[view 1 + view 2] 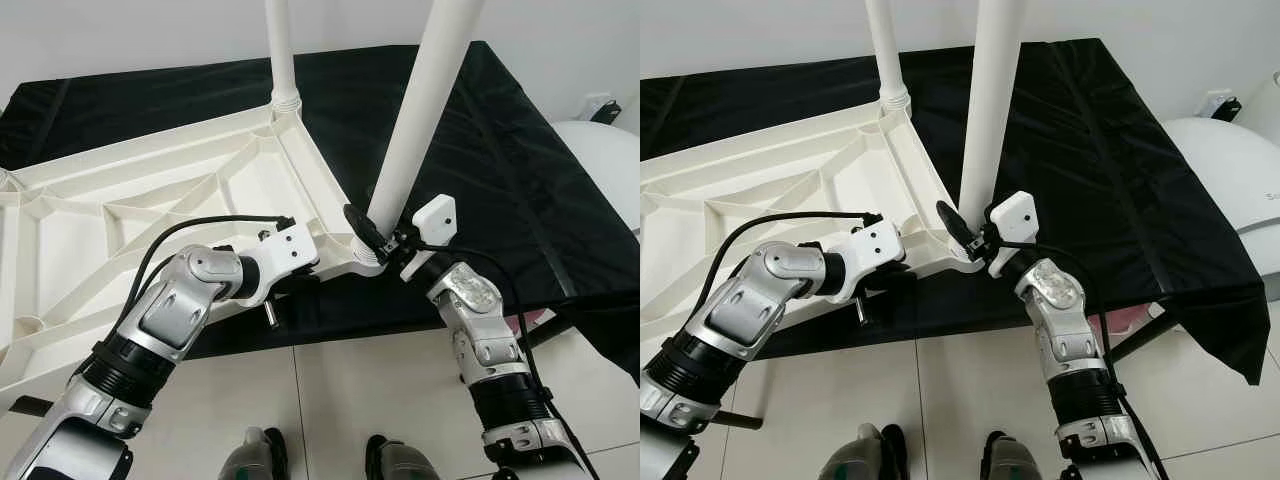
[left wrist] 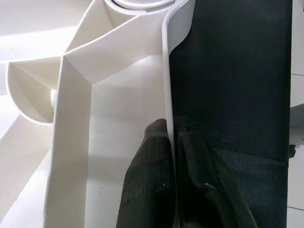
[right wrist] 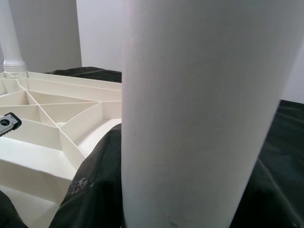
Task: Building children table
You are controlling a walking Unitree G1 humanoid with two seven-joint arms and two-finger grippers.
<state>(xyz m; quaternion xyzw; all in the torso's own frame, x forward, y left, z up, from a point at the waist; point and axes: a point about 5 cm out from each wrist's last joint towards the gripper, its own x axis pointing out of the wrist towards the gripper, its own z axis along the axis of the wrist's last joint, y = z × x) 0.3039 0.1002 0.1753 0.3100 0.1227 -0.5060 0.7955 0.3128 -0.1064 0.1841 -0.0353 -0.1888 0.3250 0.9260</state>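
Fitting second leg into upturned tabletop. Black-draped table carries tabletop, ribbed underside up, near edge overhanging toward me. Far leg already upright in its corner socket. Near leg stands tilted in near corner socket, looks not fully seated. My left tool clamped on tabletop rim, steadying it. My right tool closed around near leg's base. Next move: straighten leg, twist or press home, left holding firm.
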